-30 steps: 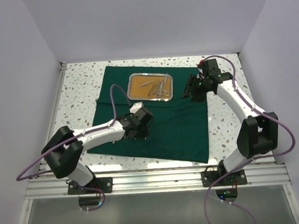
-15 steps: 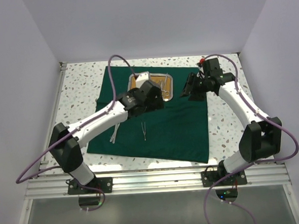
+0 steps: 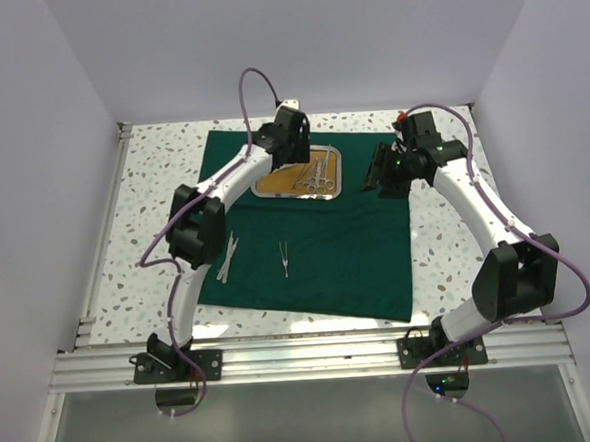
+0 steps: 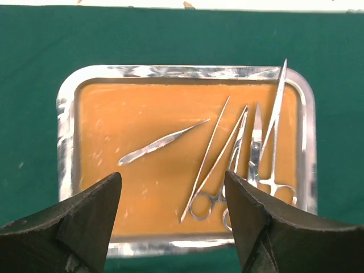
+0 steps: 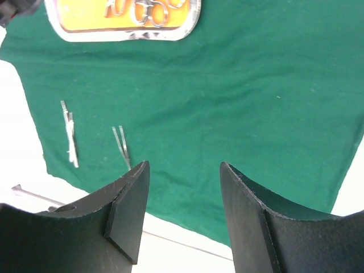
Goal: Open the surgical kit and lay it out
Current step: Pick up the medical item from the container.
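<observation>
No text, label, brand, number or sign could be read in any view, neither on the steel tray (image 4: 187, 71) nor on the green cloth (image 4: 182, 34) under it.

Left claw (image 4: 172, 175) hangs unobstructed over the tray (image 4: 64, 131).

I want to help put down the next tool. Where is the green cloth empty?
Bare: the green cloth right of the tweezers, up to its right edge, and the strip between tray and tweezers. Crowded: the tray's right side, with ring-handled tools overlapping.
</observation>
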`<state>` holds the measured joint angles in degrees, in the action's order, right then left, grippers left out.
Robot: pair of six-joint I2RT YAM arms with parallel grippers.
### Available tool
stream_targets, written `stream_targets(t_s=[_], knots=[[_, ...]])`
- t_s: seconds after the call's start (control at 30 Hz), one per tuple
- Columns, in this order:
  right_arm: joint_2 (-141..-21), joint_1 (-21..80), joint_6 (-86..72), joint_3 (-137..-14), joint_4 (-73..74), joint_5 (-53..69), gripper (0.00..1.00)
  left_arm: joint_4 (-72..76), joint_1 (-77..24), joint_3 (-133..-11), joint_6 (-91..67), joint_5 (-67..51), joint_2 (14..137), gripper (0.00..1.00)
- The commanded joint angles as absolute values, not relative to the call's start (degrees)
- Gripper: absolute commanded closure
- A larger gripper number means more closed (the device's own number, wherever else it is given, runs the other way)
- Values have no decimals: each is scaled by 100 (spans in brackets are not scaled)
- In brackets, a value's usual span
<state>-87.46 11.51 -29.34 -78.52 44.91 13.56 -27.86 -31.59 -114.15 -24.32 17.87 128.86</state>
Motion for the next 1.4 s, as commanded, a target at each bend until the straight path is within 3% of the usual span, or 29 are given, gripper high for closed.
stream_targets(t_s=[0.0,0.47,0.73,1.37], knots=[[-8525,1169,-2778,-7787,4632,1099,44,-2452,-3050,-12389,-1714,1486,13288,24],[-8797,1160,-2584,-7734,4948,844,44,-1942,-2312,-12657,-1029,27,14194,24],[-9123,1160,-2610,-7919,4983,896,44,-1302,-2329,-11787,-835,-922,13580,30],[-9105,1160,-2523,-7857,5036,756,44,-1837,-2382,-11725,-422,-642,14053,40]])
